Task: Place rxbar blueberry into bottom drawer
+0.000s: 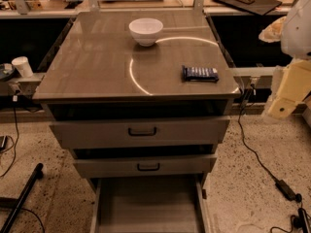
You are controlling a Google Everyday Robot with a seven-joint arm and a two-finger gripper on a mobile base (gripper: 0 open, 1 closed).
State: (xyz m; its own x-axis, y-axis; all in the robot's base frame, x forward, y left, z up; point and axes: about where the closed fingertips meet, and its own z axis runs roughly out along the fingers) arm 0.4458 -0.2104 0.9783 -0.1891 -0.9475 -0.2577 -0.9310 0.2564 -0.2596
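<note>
Camera view, gripper (281, 103): right of the cabinet, state cannot be told.
Rxbar blueberry (200, 73): left of it, flat on the cabinet top (92, 67) — ungrasped.
Risk: the flat bar may be shoved over the near edge by a glancing approach.
Bottom drawer (148, 205): below-left, open — partly overhung by the upper drawers (97, 132).
White bowl (146, 30): farther left, beyond the bar.

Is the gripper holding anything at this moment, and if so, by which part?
Nothing shows in its hold. The rxbar blueberry lies flat on the cabinet top, while the gripper hangs beyond the cabinet at the picture's right edge, apart from the bar.
</note>
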